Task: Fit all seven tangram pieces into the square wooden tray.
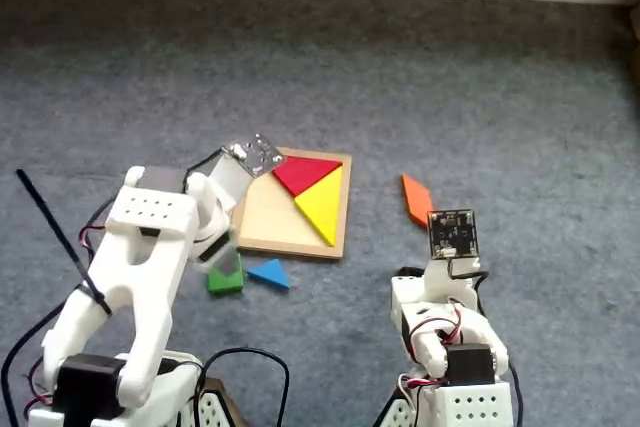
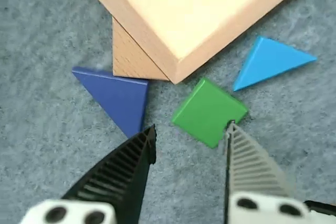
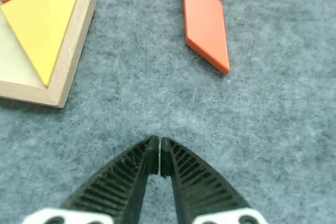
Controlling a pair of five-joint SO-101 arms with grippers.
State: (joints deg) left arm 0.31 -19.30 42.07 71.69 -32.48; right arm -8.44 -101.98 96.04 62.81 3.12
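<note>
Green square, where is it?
In the left wrist view the green square lies on the carpet off a corner of the wooden tray, between the dark blue triangle and the light blue triangle, just ahead of the left arm's open fingers.

The tray [image 2: 199, 3] is pale bare wood, smooth and matt. The green square [image 2: 209, 112] and orange parallelogram [image 3: 205, 22] look painted, smooth, faintly sheened. Grey fuzzy cloth covers the bench [image 1: 450, 77]. The right tool [image 3: 159, 141] has ribbed black plastic fingers [image 3: 126, 177]
</note>
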